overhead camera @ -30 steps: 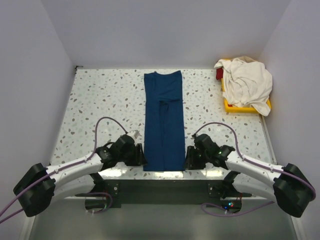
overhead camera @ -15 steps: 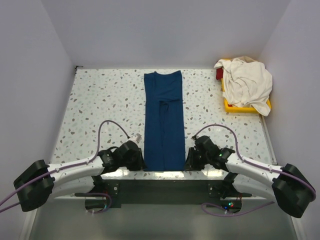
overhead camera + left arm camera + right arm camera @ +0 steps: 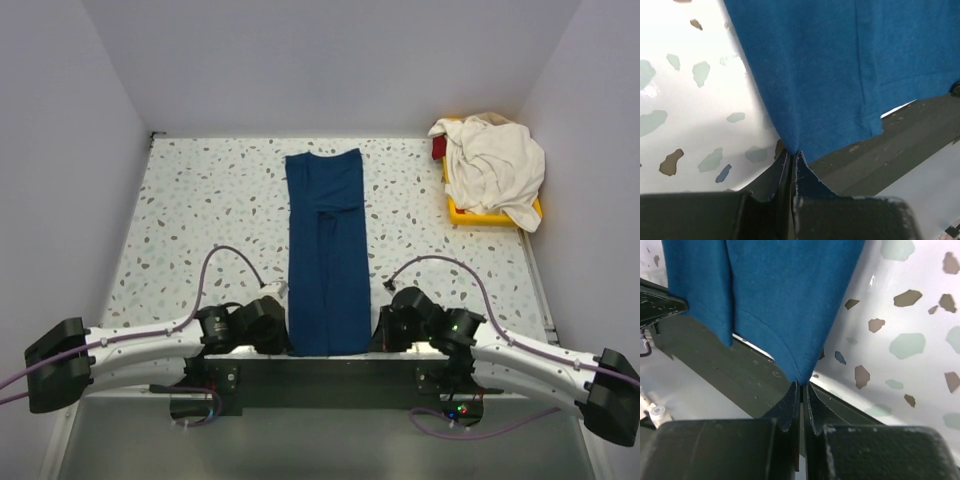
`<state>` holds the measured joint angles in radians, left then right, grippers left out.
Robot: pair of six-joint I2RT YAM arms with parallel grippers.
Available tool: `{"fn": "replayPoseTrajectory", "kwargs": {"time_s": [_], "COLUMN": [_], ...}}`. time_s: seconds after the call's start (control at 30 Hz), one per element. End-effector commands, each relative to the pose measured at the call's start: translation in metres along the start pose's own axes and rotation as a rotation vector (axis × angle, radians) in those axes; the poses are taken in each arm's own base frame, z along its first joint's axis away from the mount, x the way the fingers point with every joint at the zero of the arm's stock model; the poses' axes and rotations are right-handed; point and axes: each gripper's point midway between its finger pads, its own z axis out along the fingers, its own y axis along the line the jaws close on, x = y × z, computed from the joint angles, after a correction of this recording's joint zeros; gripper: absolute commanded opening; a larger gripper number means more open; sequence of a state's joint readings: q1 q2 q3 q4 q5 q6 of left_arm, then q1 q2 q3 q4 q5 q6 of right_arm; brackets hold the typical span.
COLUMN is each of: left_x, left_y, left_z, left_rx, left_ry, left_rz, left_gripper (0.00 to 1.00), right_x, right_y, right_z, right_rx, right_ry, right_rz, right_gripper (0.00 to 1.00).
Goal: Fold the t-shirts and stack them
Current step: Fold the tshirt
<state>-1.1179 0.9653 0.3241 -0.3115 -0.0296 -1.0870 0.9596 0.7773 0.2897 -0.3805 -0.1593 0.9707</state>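
Speckled table (image 3: pixel 200 210), carrying a navy t-shirt (image 3: pixel 326 250) folded long down the middle, yellow tray (image 3: pixel 470 214) far right.

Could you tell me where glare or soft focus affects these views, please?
Top external: sharp overall, glare along the near edge of the table. Left wrist: table overexposed, left gripper soft, navy t-shirt crisp. Right wrist: right gripper soft too.

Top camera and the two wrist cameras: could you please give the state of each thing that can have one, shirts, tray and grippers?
navy t-shirt: folded into a long narrow strip, lying flat, both near corners pinched
cream t-shirt: unfolded, crumpled in a heap on the tray
yellow tray: mostly covered by the cream shirt
left gripper: shut on the navy shirt's near left corner
right gripper: shut on its near right corner
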Motion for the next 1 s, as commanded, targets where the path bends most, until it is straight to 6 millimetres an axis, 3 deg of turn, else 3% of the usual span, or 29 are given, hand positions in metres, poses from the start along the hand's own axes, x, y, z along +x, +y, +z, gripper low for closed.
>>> {"fn": "replayPoseTrajectory", "kwargs": {"time_s": [0.0, 0.1, 0.13, 0.17, 0.2, 0.23, 0.27, 0.3, 0.33, 0.4, 0.43, 0.47, 0.6, 0.63, 0.8, 0.83, 0.87, 0.97], "left_x": [-0.028, -0.058, -0.072, -0.082, -0.104, -0.113, -0.125, -0.149, -0.159, -0.190, -0.197, -0.212, -0.246, -0.250, -0.288, -0.292, -0.305, -0.317], "left_y": [-0.022, -0.043, -0.056, -0.062, -0.077, -0.078, -0.081, -0.088, -0.086, -0.089, -0.085, -0.085, -0.078, -0.072, -0.040, -0.035, -0.029, -0.019], "left_z": [-0.014, -0.018, -0.017, -0.017, -0.022, -0.017, -0.017, -0.023, -0.019, -0.024, -0.018, -0.016, -0.013, -0.006, 0.005, 0.007, 0.005, 0.015], "left_rx": [0.015, 0.005, 0.003, 0.002, 0.024, 0.005, 0.001, 0.013, -0.005, -0.023, -0.042, -0.053, -0.074, -0.091, -0.130, -0.132, -0.133, -0.140], "left_ry": [-0.097, -0.163, -0.175, -0.187, -0.233, -0.239, -0.259, -0.304, -0.310, -0.377, -0.374, -0.390, -0.438, -0.434, -0.477, -0.479, -0.502, -0.499], "left_rz": [0.010, 0.039, 0.072, 0.080, 0.096, 0.102, 0.099, 0.088, 0.083, 0.061, 0.055, 0.040, -0.002, -0.013, -0.105, -0.115, -0.132, -0.136], "left_gripper": [0.00, 0.00, 0.00, 0.00, 0.00, 0.00, 0.00, 0.00, 0.00, 0.00, 0.00, 0.00, 0.00, 0.00, 0.00, 0.00, 0.00, 0.00], "right_x": [-0.022, -0.050, -0.066, -0.072, -0.079, -0.094, -0.103, -0.112, -0.131, -0.152, -0.168, -0.188, -0.230, -0.242, -0.281, -0.283, -0.291, -0.309], "right_y": [0.007, 0.024, 0.043, 0.042, 0.049, 0.067, 0.066, 0.072, 0.092, 0.087, 0.097, 0.096, 0.078, 0.082, 0.077, 0.071, 0.065, 0.054], "right_z": [-0.015, -0.022, -0.026, -0.017, -0.012, -0.012, 0.004, 0.008, 0.007, 0.021, 0.022, 0.024, 0.029, 0.026, 0.037, 0.045, 0.044, 0.048], "right_rx": [0.053, 0.086, 0.064, 0.106, 0.112, 0.088, 0.130, 0.137, 0.114, 0.165, 0.148, 0.148, 0.198, 0.200, 0.203, 0.209, 0.215, 0.222], "right_ry": [-0.096, -0.157, -0.191, -0.184, -0.187, -0.216, -0.207, -0.214, -0.253, -0.260, -0.284, -0.303, -0.339, -0.362, -0.365, -0.343, -0.351, -0.365], "right_rz": [-0.018, -0.095, -0.117, -0.146, -0.162, -0.179, -0.202, -0.208, -0.214, -0.212, -0.200, -0.171, -0.126, -0.127, -0.106, -0.101, -0.086, -0.059], "right_gripper": [0.00, 0.00, 0.00, 0.00, 0.00, 0.00, 0.00, 0.00, 0.00, 0.00, 0.00, 0.00, 0.00, 0.00, 0.00, 0.00, 0.00, 0.00]}}
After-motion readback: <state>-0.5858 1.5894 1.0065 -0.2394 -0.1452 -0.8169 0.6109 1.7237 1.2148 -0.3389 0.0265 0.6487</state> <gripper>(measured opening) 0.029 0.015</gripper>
